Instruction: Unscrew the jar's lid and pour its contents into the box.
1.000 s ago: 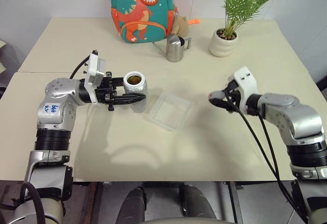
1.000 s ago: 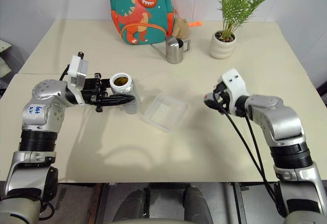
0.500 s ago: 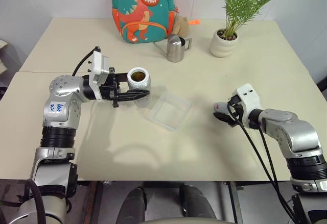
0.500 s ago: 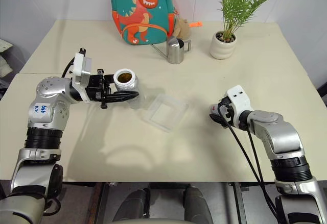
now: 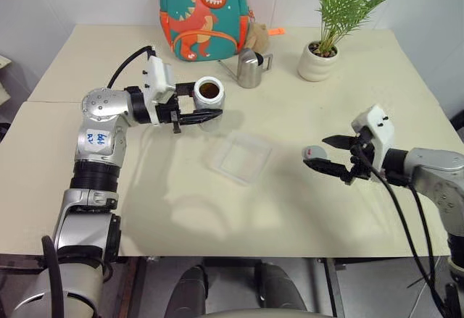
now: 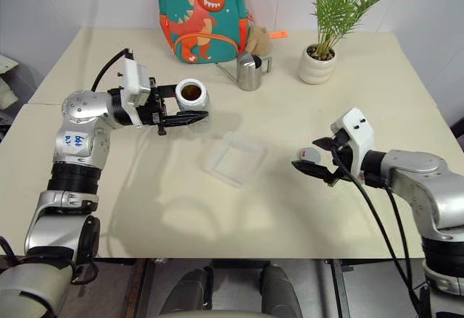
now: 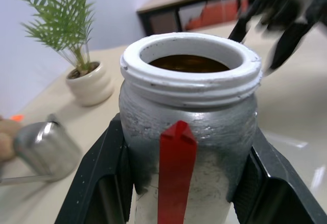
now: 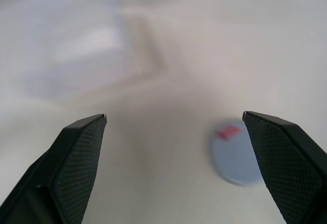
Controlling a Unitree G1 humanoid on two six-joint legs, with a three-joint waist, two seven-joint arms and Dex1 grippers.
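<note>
Lid [image 6: 310, 156] off, lying on bench [image 5: 304, 209] beneath right claw [image 5: 335, 156], jaws wide. Left claw [image 5: 205, 116] grips open jar [image 5: 209, 96]. Pour step next: carry over box [image 5: 240, 157], tip.

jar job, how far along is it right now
Done: the lid is off and lies on the table by the open right gripper. In hand: the left gripper is shut on the open jar, held upright off the table, contents inside. Left: tipping it over the box, which looks empty.
</note>
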